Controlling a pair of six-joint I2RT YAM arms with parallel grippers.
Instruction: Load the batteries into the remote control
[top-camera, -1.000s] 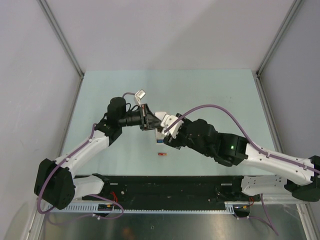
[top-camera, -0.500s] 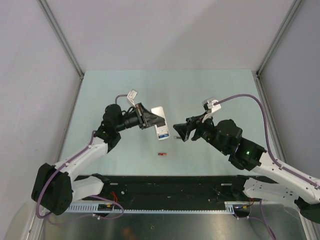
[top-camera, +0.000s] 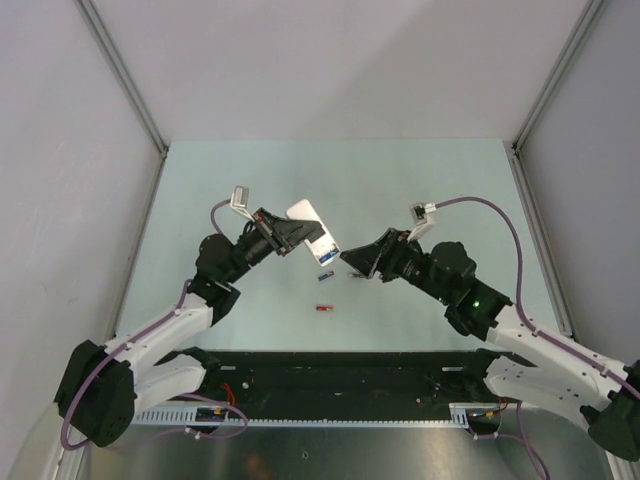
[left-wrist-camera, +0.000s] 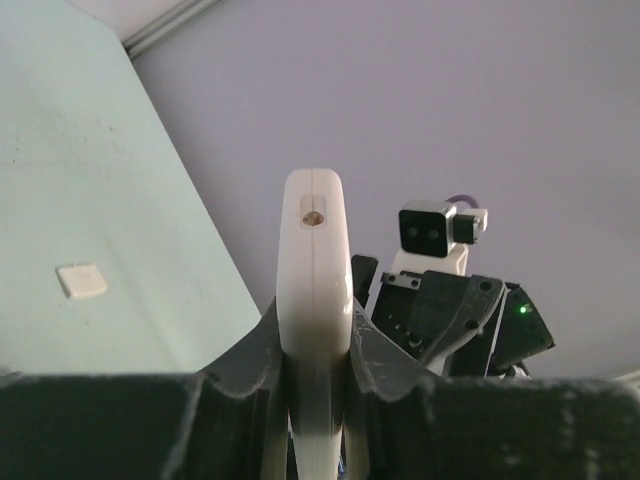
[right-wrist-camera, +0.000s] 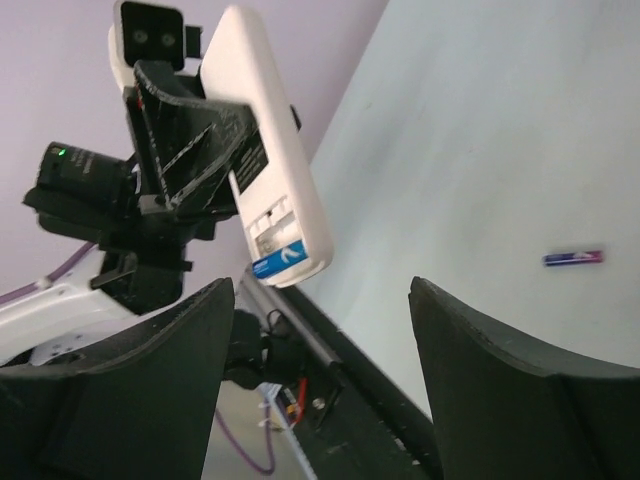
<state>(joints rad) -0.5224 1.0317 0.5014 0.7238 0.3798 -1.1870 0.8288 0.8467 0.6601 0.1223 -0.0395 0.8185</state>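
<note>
On the worktop (top-camera: 420, 180), a blue battery (top-camera: 325, 272) lies crosswise near the open right jaws; left jaws clamp the remote control (top-camera: 310, 232).

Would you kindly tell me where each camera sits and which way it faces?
Top external: above and behind the arms, looking down at the table; both arms show.
Left wrist: looks along the left pincer at the remote control clamped edge-on; right arm beyond.
Right wrist: looks past the open right pincer at the remote's back.
Both wrist views share the remote and face each other.
</note>
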